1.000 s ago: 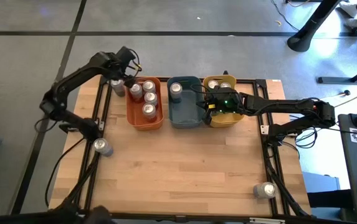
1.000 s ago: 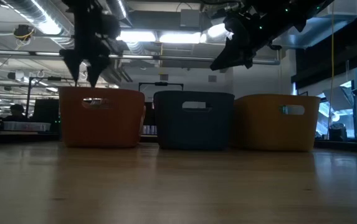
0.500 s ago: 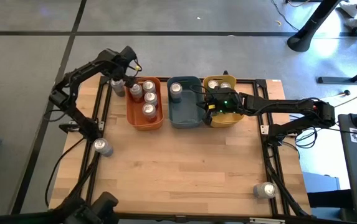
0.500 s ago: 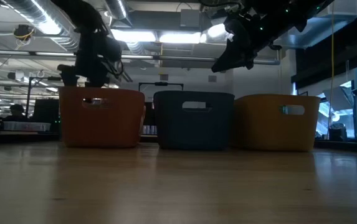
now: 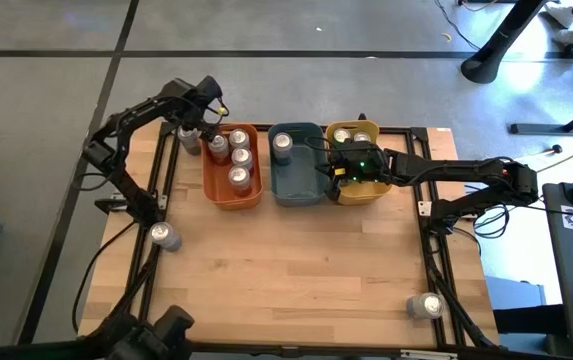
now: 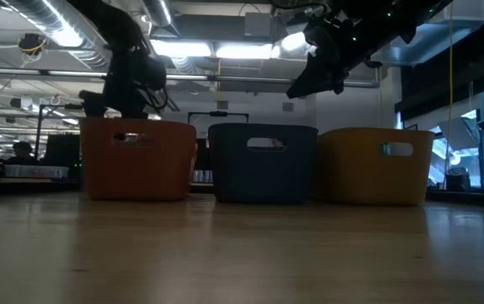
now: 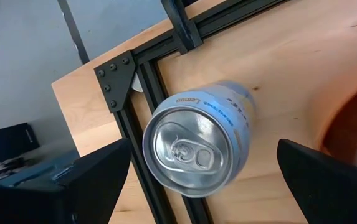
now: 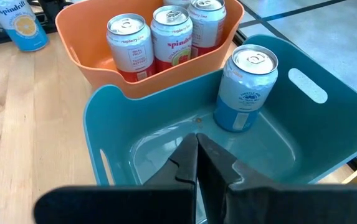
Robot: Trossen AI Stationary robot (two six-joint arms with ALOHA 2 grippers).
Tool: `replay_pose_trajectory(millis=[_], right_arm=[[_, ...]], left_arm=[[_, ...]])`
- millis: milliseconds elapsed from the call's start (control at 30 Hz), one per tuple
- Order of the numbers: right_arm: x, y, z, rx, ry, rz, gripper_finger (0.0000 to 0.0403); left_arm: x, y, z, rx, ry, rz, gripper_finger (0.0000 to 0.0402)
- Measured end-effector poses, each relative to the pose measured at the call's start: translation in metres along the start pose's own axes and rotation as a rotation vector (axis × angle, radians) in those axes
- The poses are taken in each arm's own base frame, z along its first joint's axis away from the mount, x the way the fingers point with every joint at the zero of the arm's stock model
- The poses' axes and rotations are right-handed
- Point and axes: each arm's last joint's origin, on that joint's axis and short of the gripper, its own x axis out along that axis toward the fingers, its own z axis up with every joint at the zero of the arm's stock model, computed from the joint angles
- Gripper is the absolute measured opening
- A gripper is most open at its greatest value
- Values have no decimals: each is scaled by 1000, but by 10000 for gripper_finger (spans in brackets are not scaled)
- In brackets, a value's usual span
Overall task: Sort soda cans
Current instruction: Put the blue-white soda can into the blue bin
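A pale blue soda can (image 7: 197, 146) stands upright on the table's far left corner (image 5: 188, 140), beside the orange bin (image 5: 232, 190). My left gripper (image 5: 196, 122) hangs over it, open, one finger (image 7: 97, 186) on each side of the can, apart from it. The orange bin holds four red cans (image 8: 166, 37). The blue bin (image 8: 328, 118) holds one blue can (image 8: 247, 90). Two cans (image 5: 352, 135) stand in the yellow bin (image 5: 361, 190). My right gripper (image 8: 197, 155) is shut above the blue bin, holding nothing.
One loose can (image 5: 164, 236) lies at the table's left edge and another (image 5: 426, 305) near the front right corner. A black metal frame (image 7: 166, 68) runs along the table's edges, right next to the far-left can. The middle of the wooden table (image 5: 296, 270) is bare.
My left gripper has come down and toward the table's far left corner, tipping more steeply downward, until its open fingers stand on either side of the pale blue can. In the low view it has sunk behind the orange bin's rim.
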Motion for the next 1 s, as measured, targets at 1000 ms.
replay_pose_trajectory(millis=[1000], right_arm=[[0, 0, 0, -5, -3, 0, 7]], left_arm=[[39, -14, 3, 85, 109, -62, 388]])
